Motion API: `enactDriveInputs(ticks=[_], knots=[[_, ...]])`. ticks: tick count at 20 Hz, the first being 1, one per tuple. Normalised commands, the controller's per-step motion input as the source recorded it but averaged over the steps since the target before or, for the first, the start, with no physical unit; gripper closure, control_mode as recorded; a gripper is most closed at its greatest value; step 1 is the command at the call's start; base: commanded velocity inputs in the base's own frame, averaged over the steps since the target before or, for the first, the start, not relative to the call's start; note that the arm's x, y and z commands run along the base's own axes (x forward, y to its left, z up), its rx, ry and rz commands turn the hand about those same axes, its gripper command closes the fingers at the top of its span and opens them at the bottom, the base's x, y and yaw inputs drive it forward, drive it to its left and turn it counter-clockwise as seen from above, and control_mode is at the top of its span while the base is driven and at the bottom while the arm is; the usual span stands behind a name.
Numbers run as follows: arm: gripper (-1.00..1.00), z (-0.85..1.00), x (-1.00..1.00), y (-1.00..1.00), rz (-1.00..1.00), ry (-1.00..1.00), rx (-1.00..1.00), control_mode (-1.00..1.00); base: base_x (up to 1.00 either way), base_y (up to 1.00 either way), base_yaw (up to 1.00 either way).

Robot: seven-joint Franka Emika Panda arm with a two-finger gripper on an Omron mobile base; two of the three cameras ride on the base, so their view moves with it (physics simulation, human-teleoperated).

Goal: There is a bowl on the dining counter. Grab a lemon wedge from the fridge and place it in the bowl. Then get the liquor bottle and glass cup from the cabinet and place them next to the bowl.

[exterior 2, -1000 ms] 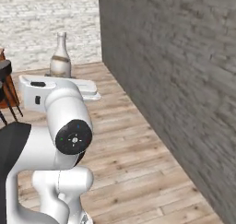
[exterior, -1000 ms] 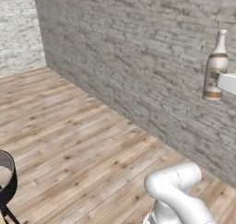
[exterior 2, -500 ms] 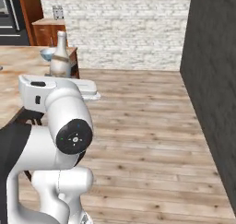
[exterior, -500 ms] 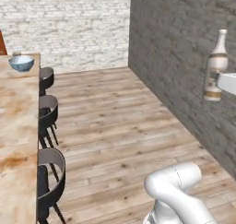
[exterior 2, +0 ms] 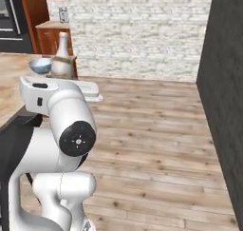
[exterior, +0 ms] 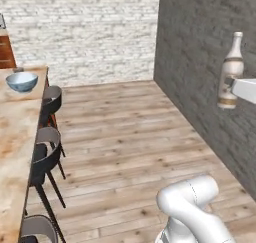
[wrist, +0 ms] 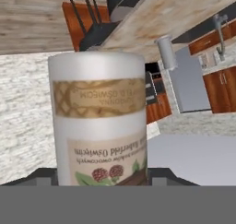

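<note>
Dining counter (exterior: 15,137) and bowl (exterior: 21,81) now nearer — pincer (exterior: 231,82) still gripping liquor bottle (exterior: 231,69)

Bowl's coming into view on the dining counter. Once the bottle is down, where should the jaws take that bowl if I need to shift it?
Take the bowl by its rim, from above: it sits upright, open and wide, probably too broad to span.

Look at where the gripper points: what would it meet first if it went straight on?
The liquor bottle already sits between its jaws, so that comes first. Beyond it the hand view shows, upside down, the dining counter and its stools, but how far off is unclear.
</note>
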Motion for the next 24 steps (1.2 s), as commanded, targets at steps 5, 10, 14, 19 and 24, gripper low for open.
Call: enactDriveInputs(ticks=[5, 10, 14, 19, 24], knots=[[1.00, 0.00, 0.00, 0.00, 0.00, 0.00, 0.00, 1.00, 1.00, -0.47, 0.16], [1.00, 0.00, 0.00, 0.00, 0.00, 0.00, 0.00, 1.00, 1.00, -0.36, 0.35], [1.00, 0.00, 0.00, 0.00, 0.00, 0.00, 0.00, 1.00, 1.00, -0.25, 0.50], [1.00, 0.00, 0.00, 0.00, 0.00, 0.00, 0.00, 1.00, 1.00, -0.18, 0.57], [1.00, 0.00, 0.00, 0.00, 0.00, 0.00, 0.00, 1.00, 0.81, -0.21, 0.62]])
